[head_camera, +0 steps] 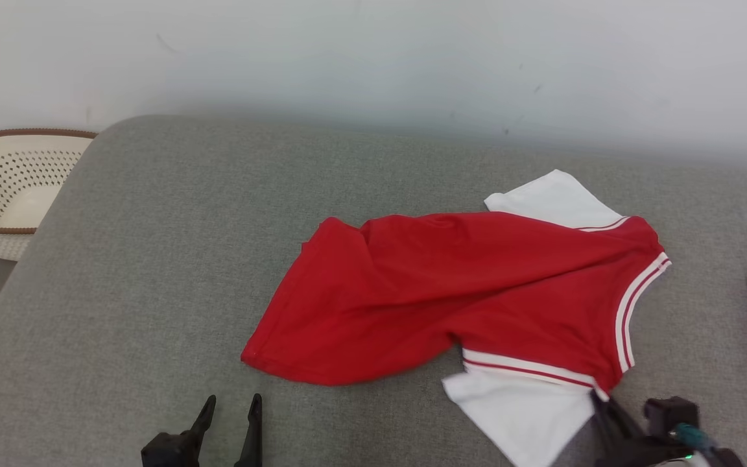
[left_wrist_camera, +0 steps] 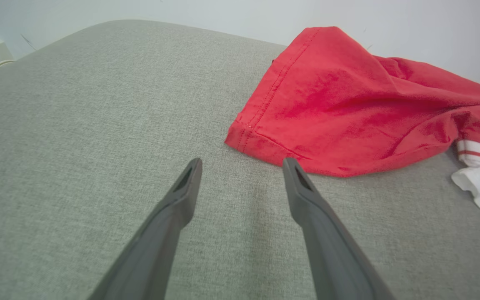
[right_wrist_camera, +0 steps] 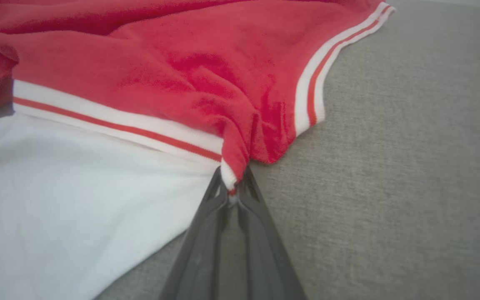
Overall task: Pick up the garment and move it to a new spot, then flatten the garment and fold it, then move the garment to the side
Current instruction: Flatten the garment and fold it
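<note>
Red jersey (head_camera: 464, 292) with white sleeves lies crumpled across the middle-right of the grey padded surface (head_camera: 153, 259). The right gripper (right_wrist_camera: 232, 189) is pinched closed on its striped shoulder trim at the near corner. The left gripper (left_wrist_camera: 242, 164) hangs with fingers spread wide, holding nothing, just beside the red hem corner.

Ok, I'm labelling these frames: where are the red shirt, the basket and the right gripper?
red shirt (head_camera: 464, 292), head view, middle of red body
basket (head_camera: 23, 170), head view, perforated inner wall
right gripper (right_wrist_camera: 232, 189), right wrist view, fingertips pinching the shirt's edge
</note>
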### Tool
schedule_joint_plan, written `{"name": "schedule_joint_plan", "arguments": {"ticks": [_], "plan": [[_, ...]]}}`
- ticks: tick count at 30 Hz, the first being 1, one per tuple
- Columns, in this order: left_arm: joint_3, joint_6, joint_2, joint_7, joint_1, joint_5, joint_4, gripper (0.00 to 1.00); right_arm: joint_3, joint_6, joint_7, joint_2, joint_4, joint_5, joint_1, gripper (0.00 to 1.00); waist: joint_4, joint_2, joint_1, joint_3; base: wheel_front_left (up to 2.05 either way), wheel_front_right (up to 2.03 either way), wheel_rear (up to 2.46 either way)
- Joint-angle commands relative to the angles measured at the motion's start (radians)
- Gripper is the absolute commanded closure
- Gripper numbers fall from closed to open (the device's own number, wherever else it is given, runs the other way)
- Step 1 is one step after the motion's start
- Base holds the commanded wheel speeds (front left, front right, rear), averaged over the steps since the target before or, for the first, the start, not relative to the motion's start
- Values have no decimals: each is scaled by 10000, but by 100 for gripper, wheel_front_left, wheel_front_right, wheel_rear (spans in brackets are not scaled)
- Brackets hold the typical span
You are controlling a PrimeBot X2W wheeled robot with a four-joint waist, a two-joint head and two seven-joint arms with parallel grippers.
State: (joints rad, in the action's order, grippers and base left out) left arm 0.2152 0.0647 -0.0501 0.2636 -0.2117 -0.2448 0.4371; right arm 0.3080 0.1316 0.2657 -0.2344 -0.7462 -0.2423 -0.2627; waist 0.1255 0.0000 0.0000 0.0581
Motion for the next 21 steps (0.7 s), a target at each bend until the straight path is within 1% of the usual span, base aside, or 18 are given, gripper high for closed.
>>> {"name": "schedule_joint_plan", "arguments": {"ticks": [1, 5, 8, 9, 10, 11, 13, 17, 21], "plan": [[14, 34, -12, 9, -16, -10, -30, 0, -136, -18, -30, -265, -120, 76, 26, 100, -49, 0, 0, -8, 0, 0, 0], [68, 15, -12, 9, -47, -85, -33, 0, -527, -18, -19, -765, -179, 198, 12, 100, -210, 0, 0, -29, 0, 0, 0], [95, 24, -10, 10, -95, -116, -30, 0, -630, -18, -19, -1074, -375, 146, -44, 100, -344, 0, 0, -26, 0, 0, 0], [87, 41, -12, 9, -97, -129, -27, 0, -607, -18, -19, -1141, -439, 56, -81, 72, -397, 0, 0, -28, 0, 0, 0], [92, 48, -12, 9, -98, -142, -19, 0, -633, -18, -19, -1228, -476, -43, -132, 8, -447, 0, 0, -33, 0, 0, 0], [86, 40, -12, 9, -94, -155, -7, 0, -638, -18, -16, -1287, -449, -142, -175, 0, -513, 0, 0, -46, 0, 0, 0], [107, 56, -12, 10, -103, -168, 5, 0, -669, -17, -16, -1390, -351, -323, -204, 0, -617, 0, 0, -65, 0, 0, 0], [101, 81, -12, 9, 27, -181, 46, 0, -608, -17, -16, -1399, 180, -561, 81, 0, -844, 0, 0, -231, 0, 0, 0], [16, 124, -12, 9, 221, -185, 2, 0, -520, -17, -16, -1163, 966, -839, 567, 0, -1080, 0, 0, -413, 0, 0, 0]]}}
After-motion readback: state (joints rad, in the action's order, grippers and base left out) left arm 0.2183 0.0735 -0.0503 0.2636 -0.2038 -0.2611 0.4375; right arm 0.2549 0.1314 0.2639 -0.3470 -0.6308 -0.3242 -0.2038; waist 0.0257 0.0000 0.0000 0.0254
